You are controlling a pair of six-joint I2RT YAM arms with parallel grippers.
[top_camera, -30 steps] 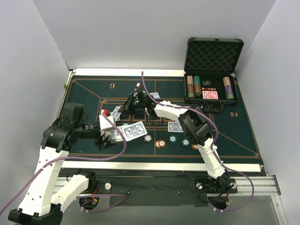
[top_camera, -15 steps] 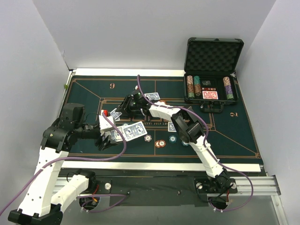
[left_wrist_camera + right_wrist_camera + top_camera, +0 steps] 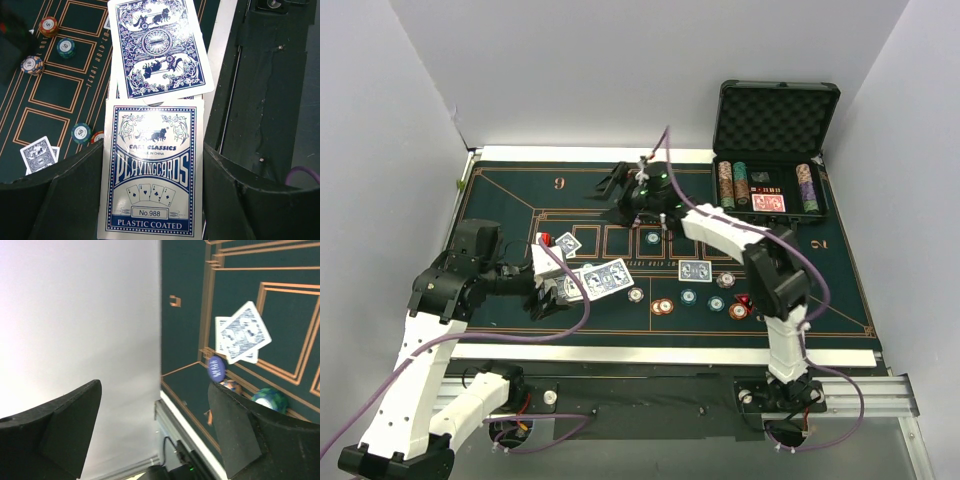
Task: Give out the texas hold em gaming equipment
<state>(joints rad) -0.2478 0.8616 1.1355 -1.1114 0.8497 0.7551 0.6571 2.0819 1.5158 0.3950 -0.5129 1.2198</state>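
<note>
My left gripper is shut on a blue-backed pack of playing cards, held over the mat's near left edge. Blue-backed cards fan out beyond the pack. My right gripper hangs open and empty over the mat's far middle. In its wrist view the fingers stand wide apart. Beyond them lie two overlapping cards, a dark blue chip and a teal chip. Several chips sit in a row near the front. A teal chip and a card pair lie mid-mat.
A black foam-lined case stands open at the back right, with chip stacks and a red-backed deck inside. A small red object lies on the mat at the front right. White walls close in on the left, back and right.
My right gripper has opened and swung from the mat's left middle towards the far centre. The left arm and its pack have stayed put.
</note>
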